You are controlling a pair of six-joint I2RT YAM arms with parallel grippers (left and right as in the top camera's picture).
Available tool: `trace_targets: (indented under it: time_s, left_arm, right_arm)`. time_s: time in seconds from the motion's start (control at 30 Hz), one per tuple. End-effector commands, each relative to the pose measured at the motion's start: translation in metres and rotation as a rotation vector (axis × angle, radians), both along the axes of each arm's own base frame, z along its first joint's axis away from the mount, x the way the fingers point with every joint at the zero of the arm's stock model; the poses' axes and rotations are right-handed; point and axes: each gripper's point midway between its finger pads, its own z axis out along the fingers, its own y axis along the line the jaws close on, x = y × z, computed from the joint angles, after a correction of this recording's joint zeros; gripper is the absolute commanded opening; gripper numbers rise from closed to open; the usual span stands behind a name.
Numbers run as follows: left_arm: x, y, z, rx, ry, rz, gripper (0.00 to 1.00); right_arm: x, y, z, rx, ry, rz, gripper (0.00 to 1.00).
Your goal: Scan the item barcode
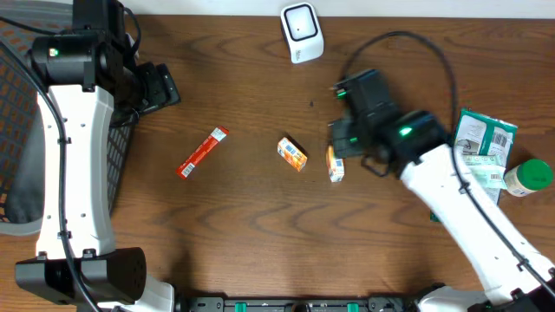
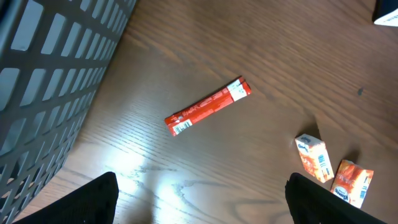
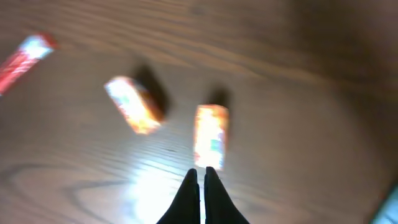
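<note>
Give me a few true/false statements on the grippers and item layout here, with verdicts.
1. The right gripper is shut with nothing between its fingers. True.
2. The left gripper holds the red stick packet. False: it is open, and the packet lies free on the table.
3. Two orange boxes lie on the table. True.
4. The white scanner sits between the two boxes. False: it stands apart from them at the far edge of the table.
5. The green-lidded bottle is on the left arm's side. False: it is on the right arm's side.
</note>
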Motion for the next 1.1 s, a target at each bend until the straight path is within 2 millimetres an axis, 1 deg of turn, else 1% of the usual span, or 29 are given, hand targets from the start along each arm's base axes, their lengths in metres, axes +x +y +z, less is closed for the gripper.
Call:
trace_targets:
  time_s: [0.0,0.1,0.2,0.43,0.53,0.63,0.8,0.9,1.07]
  left_arm:
    - [-0.003,0.0,0.001,0.006,0.002,-0.011,0.86]
    - [-0.003,0.0,0.001,0.006,0.002,-0.011,0.86]
    - [-0.003,0.0,0.001,0.006,0.002,-0.011,0.86]
    - [-0.003,0.0,0.001,0.006,0.002,-0.011,0.86]
    - [-0.003,0.0,0.001,0.006,0.002,-0.011,0.86]
    - [-0.003,0.0,0.001,0.006,0.002,-0.011,0.86]
    - [-0.003,0.0,0.001,0.006,0.002,-0.011,0.86]
    - [-0.003,0.0,0.001,0.006,0.002,-0.011,0.86]
    - [-0.003,0.0,0.001,0.006,0.002,-0.011,0.86]
  right_arm:
    - [0.003,-0.035,-0.003,-0.017,0.039,-0.096,0.01]
    - [0.004,-0.052,-0.014,-0.024,0.088,-0.172,0.01]
    - [0.005,-0.058,-0.023,-0.036,0.118,-0.189,0.01]
    - [0.007,-0.056,-0.044,-0.056,0.179,-0.203,0.01]
    - [0.007,-0.052,-0.055,-0.051,0.217,-0.193,0.01]
    - [0.004,-0.045,-0.069,-0.03,0.272,-0.179,0.01]
    - [0.002,-0.044,-0.095,-0.058,0.349,-0.179,0.01]
    - [0.001,-0.044,-0.106,-0.065,0.381,-0.179,0.01]
    - [-0.001,-0.04,-0.117,-0.056,0.42,-0.173,0.01]
